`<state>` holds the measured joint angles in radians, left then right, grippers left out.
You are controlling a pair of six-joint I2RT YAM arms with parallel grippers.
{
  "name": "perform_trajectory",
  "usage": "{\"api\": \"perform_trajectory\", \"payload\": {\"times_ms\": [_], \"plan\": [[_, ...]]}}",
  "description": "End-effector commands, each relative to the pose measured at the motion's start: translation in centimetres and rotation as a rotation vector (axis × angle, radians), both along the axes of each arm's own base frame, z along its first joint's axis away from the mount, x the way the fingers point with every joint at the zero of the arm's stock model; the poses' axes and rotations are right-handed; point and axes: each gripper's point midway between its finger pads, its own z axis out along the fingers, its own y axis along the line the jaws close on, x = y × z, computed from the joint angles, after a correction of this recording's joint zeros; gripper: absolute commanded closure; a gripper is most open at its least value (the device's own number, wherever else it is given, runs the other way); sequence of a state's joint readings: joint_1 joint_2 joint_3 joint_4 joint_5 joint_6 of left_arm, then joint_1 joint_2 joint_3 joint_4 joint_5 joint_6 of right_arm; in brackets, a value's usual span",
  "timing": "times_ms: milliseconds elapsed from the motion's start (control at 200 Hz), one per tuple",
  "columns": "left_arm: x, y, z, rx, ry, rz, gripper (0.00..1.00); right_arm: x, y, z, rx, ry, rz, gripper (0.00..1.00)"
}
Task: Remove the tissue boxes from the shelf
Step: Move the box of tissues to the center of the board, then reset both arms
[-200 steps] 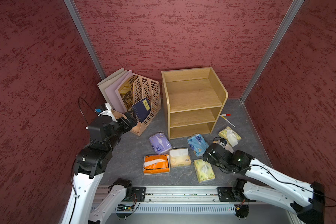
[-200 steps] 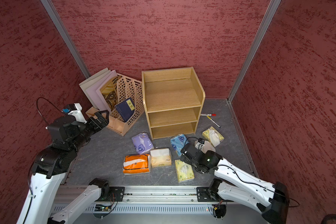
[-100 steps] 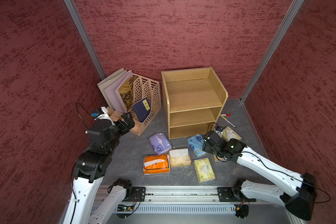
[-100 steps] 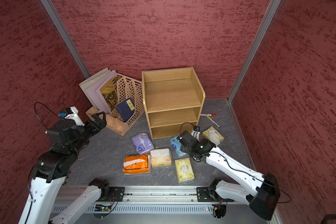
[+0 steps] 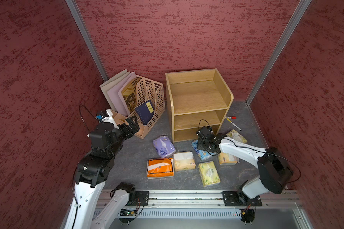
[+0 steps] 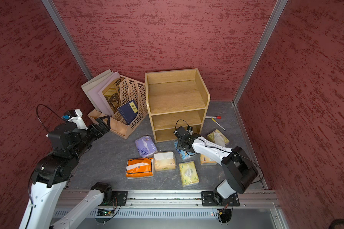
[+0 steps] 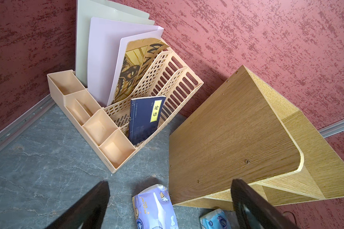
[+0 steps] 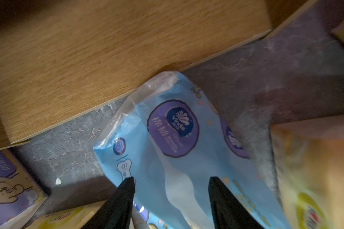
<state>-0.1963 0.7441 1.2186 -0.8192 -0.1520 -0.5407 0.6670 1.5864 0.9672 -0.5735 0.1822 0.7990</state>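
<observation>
The wooden shelf [image 5: 197, 99] stands against the back wall with all three tiers bare. Several tissue packs lie on the floor in front of it: purple [image 5: 163, 146], orange-and-white [image 5: 160, 167], cream [image 5: 184, 160], pale yellow-green [image 5: 209, 173], yellow [image 5: 226, 159] and light blue [image 5: 204, 154]. My right gripper [image 8: 171, 179] points down onto the light blue pack [image 8: 177, 138] at the shelf's foot. Its fingers are apart, tips touching the wrapper, one at the pack's edge. My left gripper [image 7: 170, 181] hovers open and empty by the file holder, left of the shelf.
A beige lattice file holder [image 5: 145, 103] with folders and a dark blue book [image 5: 145, 111] stands left of the shelf. Two pens [image 5: 231, 119] lie to the shelf's right, near another yellowish pack [image 5: 236, 136]. Red walls enclose three sides; the arms' rail [image 5: 187, 196] runs along the front.
My right arm has swung from the front right toward the shelf's foot, over the light blue pack, and its jaws have narrowed. The left arm has shifted slightly.
</observation>
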Motion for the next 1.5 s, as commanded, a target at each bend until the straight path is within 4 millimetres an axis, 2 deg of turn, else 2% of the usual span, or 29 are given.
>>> {"api": "perform_trajectory", "payload": {"times_ms": [0, 110, 271, 306, 366, 431, 591, 676, 787, 872, 977, 1067, 1192, 1318, 1423, 1498], "plan": [[-0.3, 0.2, 0.4, 0.030, 0.000, -0.003, 0.00, 0.1, 1.8, -1.2, 0.071, 0.031, 0.054, 0.40], [-0.1, 0.1, 0.4, 0.038, 0.002, -0.009, 0.00, -1.5, 1.2, -2.5, 0.072, 0.075, 0.047, 0.41], [0.4, 0.2, -0.3, 0.047, 0.013, -0.003, 0.00, -3.6, -0.3, -2.6, 0.088, 0.073, 0.020, 0.39], [0.5, 0.3, -0.4, 0.051, 0.015, 0.005, 0.00, -3.7, -0.4, -2.4, 0.091, 0.066, 0.024, 0.33], [0.6, 0.8, -0.9, 0.064, 0.020, 0.032, 0.00, -3.6, -0.3, -1.6, 0.096, 0.048, 0.046, 0.15], [0.7, 1.6, -1.4, 0.095, 0.027, 0.072, 0.00, -3.1, -0.7, -0.6, 0.064, 0.026, 0.054, 0.04], [0.6, 3.9, -2.9, 0.218, 0.008, 0.173, 0.00, -1.1, -2.5, 5.7, -0.026, -0.141, 0.052, 0.02], [1.0, 4.1, -4.1, 0.287, -0.040, 0.166, 0.00, -0.7, -4.7, 9.2, -0.098, -0.247, 0.015, 0.02], [1.6, 5.0, -8.5, 0.366, -0.014, 0.202, 0.00, -0.9, -9.2, 13.7, -0.213, -0.416, -0.103, 0.02], [3.0, 3.4, -11.6, 0.486, -0.059, 0.072, 0.00, -1.7, -12.7, 16.9, -0.306, -0.579, -0.166, 0.02], [4.2, 2.9, -14.8, 0.533, -0.096, 0.026, 0.00, -1.7, -14.1, 19.6, -0.349, -0.784, -0.104, 0.01], [5.6, 3.3, -18.2, 0.539, -0.054, 0.017, 0.00, -2.0, -16.0, 19.7, -0.388, -0.870, -0.122, 0.02], [7.6, 3.6, -19.1, 0.554, -0.092, 0.039, 0.00, -1.6, -17.9, 17.8, -0.429, -0.882, -0.141, 0.02], [9.7, 4.3, -18.8, 0.555, -0.145, 0.098, 0.00, 0.5, -18.4, 14.9, -0.387, -0.842, -0.164, 0.02], [11.3, 4.5, -20.5, 0.565, -0.112, 0.097, 0.00, 2.7, -18.4, 12.6, -0.384, -0.833, -0.141, 0.01], [12.2, 5.1, -21.6, 0.575, -0.082, 0.133, 0.00, 4.3, -19.0, 12.0, -0.429, -0.844, -0.148, 0.02]]}}
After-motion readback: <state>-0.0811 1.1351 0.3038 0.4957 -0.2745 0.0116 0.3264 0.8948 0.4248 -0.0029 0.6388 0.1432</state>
